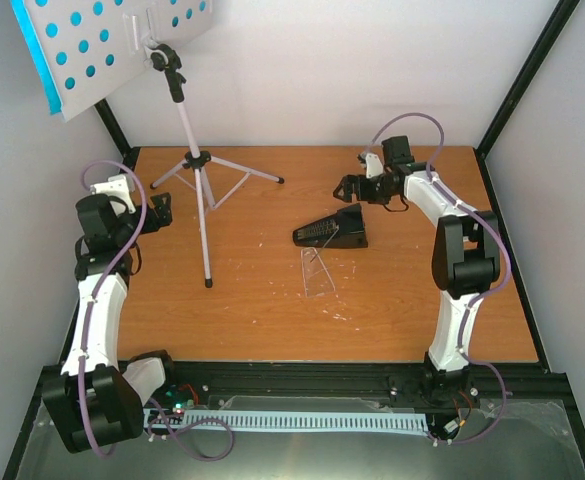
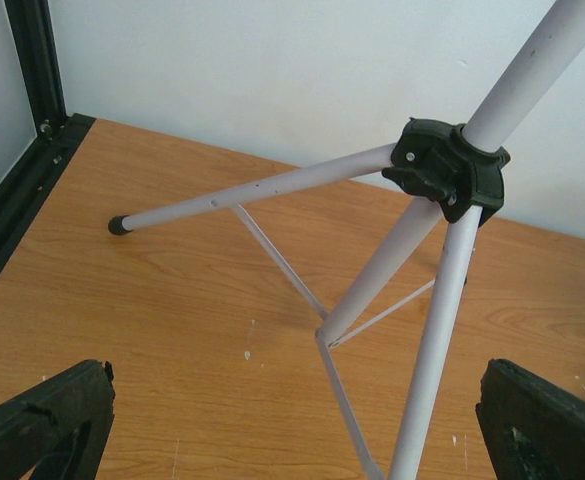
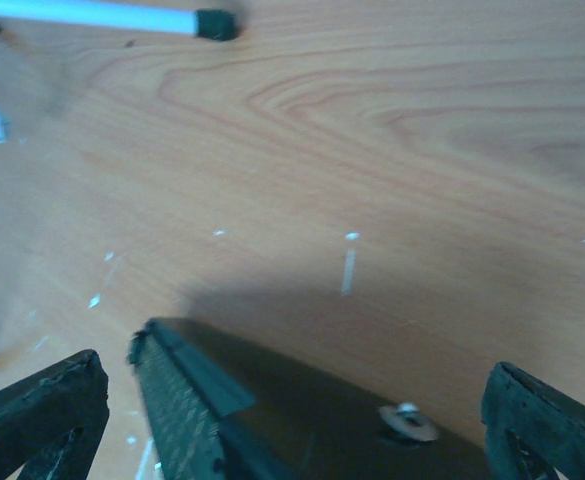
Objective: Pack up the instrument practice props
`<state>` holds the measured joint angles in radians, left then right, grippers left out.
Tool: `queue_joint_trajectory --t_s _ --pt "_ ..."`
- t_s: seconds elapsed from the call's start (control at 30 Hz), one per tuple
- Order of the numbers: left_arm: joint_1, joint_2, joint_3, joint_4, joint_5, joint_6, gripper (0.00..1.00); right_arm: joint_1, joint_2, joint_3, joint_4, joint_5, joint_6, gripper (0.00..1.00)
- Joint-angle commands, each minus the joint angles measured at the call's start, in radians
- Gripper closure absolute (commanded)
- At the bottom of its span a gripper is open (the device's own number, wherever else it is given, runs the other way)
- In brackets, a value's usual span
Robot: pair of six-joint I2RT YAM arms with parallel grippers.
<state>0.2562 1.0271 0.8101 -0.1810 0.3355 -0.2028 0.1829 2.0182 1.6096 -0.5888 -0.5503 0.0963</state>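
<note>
- A white-walled booth with black posts in its corners surrounds a wooden counter, which carries everything here.
- The music stand stands upright at the far left on its spread legs, so it is not yet folded.
- Its hole-punched desk tilts back high at the top. The cyan pages lie against it, their colour showing through the holes and along the left edge.
- The left hand is raised above the counter, just left of the stand's legs. It is released, its fingers spread wide with nothing between them.
- The left wrist view looks straight at the black hub where legs and pole meet. I take this as lining up for a low grip on the stand.
- The metronome lies on its side near the middle of the counter, to the right of the stand and well apart from it. Lying flat, it presents its long sloping faces for a grip.
- Its clear cover is off and lies on the counter just on the near side of it. The two will need rejoining or packing separately.
- The right hand hovers by the metronome's far end, also released and empty. In its wrist view the dark body sits between the spread fingers, touching neither that I can see.
- No box or bag is in view, so I cannot tell where the props are meant to go.
</note>
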Motion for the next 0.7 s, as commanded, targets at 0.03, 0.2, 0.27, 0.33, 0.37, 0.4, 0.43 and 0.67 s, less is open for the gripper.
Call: queue_joint_trajectory --t_s 0.03,0.2,0.27,0.33,0.37,0.4,0.43,0.67 --pt "0.002 -0.023 0.008 0.012 0.018 -0.016 0.01 0.009 -0.065 -0.106 0.046 -0.157 0.047 0.0" --pt "0.0 -0.046 0.004 0.012 0.057 -0.024 0.01 0.014 -0.182 -0.303 0.168 -0.202 0.124 0.03" --pt "0.0 -0.051 0.01 0.012 0.055 -0.025 0.01 0.018 -0.228 -0.355 0.185 -0.206 0.139 0.03" --pt "0.0 -0.06 0.011 0.012 0.057 -0.028 0.01 0.024 -0.271 -0.404 0.193 -0.198 0.152 0.03" --pt "0.0 -0.065 0.011 0.012 0.061 -0.031 0.01 0.028 -0.293 -0.432 0.199 -0.196 0.158 0.03" --pt "-0.001 -0.072 0.009 0.012 0.065 -0.033 0.0 0.034 -0.317 -0.459 0.208 -0.196 0.165 0.03" --pt "-0.002 -0.08 0.007 0.012 0.069 -0.034 0.0 0.042 -0.337 -0.483 0.215 -0.197 0.172 0.03" --pt "-0.005 -0.089 -0.001 0.012 0.07 -0.033 0.0 0.119 -0.481 -0.575 0.171 -0.029 0.234 0.03"
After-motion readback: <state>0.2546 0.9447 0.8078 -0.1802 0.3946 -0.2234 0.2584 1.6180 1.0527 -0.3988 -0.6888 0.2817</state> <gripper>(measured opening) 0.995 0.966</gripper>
